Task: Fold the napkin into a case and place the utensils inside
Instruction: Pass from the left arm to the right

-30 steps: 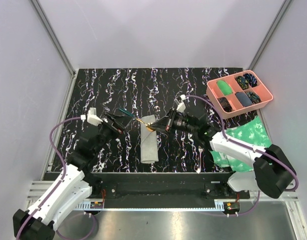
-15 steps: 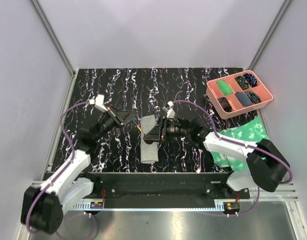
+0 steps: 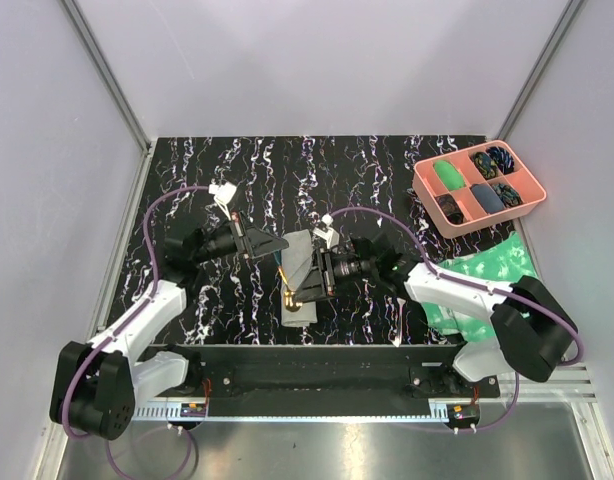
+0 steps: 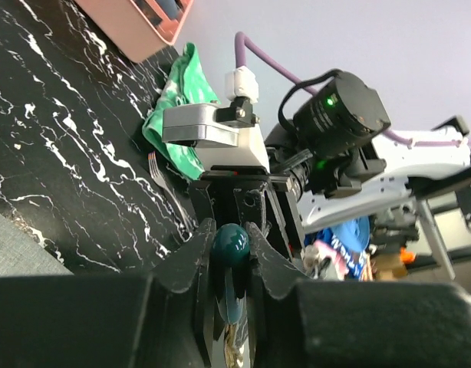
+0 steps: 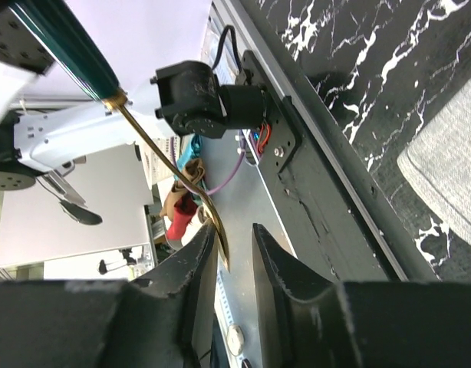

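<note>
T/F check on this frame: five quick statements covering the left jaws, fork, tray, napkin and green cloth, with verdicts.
1. The left gripper has its jaws shut on the teal-handled utensil. True.
2. A fork lies on the table beside the green-and-white cloth. True.
3. The pink tray sits at the far left corner. False: it is at the far right corner.
4. The napkin is spread out flat. False: it is folded into a narrow strip at mid-table.
5. The green-and-white cloth lies inside the pink tray. False: it lies on the table, nearer than the tray.
</note>
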You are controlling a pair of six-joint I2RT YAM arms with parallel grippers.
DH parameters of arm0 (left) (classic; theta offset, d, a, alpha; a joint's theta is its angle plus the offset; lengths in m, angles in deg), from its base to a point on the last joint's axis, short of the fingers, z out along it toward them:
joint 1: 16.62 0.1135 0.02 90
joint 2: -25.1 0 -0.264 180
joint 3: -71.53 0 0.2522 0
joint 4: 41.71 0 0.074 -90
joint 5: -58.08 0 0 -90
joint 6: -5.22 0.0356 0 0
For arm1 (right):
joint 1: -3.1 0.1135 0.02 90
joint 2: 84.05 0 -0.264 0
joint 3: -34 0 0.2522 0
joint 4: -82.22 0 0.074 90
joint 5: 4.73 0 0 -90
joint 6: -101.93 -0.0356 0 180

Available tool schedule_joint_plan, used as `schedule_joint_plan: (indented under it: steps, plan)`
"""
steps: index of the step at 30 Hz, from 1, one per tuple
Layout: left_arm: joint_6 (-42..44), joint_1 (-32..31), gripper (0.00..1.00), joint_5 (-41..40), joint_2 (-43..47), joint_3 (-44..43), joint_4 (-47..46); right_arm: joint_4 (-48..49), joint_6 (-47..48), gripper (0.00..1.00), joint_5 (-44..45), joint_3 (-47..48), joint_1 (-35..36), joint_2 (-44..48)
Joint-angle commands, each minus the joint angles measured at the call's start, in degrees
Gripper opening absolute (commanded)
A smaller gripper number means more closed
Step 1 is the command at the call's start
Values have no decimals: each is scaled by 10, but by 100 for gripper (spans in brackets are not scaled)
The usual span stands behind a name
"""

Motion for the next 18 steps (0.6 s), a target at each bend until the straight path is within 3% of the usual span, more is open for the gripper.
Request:
schedule_joint_plan:
  steps: [1, 6, 12, 14, 15, 16, 17, 18]
  plan:
    - [32, 5, 0, 67, -7, -32, 8, -13, 27, 31, -15, -10, 2, 28]
    - [-23, 7, 0, 59, -19, -11, -71, 18, 7, 26, -27, -12, 3, 22]
    - [-47, 6, 0, 56, -33, -8, -105, 60, -14, 26, -34, -12, 16, -2]
    - [-62, 5, 0, 58, -39, -5, -126, 102, -30, 5, -39, -18, 17, -20]
    - [-68, 4, 0, 57, -41, 0, -145, 119, -56, 0, -40, -22, 17, -28]
    - [-69, 3, 3, 54, -42, -1, -141, 134, -69, 0, -34, -29, 17, -29]
    - [-56, 4, 15, 51, -42, -3, -121, 135, -85, 0, -18, -53, 17, -26]
    - [-24, 6, 38, 12, -38, -23, 5, 136, -120, 0, 18, -70, 17, -14]
